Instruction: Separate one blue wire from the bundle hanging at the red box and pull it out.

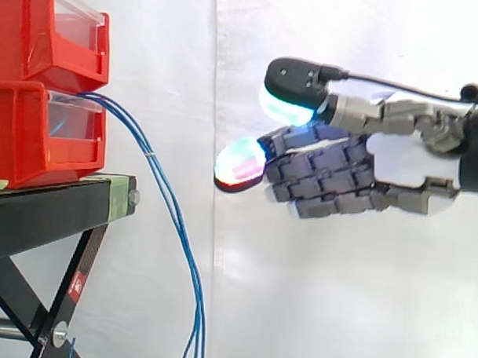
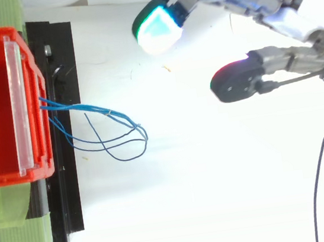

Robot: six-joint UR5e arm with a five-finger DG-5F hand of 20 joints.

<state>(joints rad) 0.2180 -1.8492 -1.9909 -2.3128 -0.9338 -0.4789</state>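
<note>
Fingers stand apart and grip nothing: one glowing pad, red and cyan, points toward the wires, a second pad, cyan and green, sits above it with an open gap between them, and the rest reach forward beside the lower padded finger. From above, the two padded fingertips are spread wide, one bright cyan, the other dark with a red edge. Behind them the hand reaches in level from the right, about the height of the lower red bin, and it is clear of the wires, touching none of them

The blue wires come out of the front of that bin, by its clear panel, arc outward and hang down past the edge of the black stand to the bottom of the side view. A small pale tie holds them together high up; lower down the strands fan out a little. An upper red bin is stacked on the lower one. Green tape lies on the stand beside the bin in the top view. Behind everything hangs the white curtain
</note>
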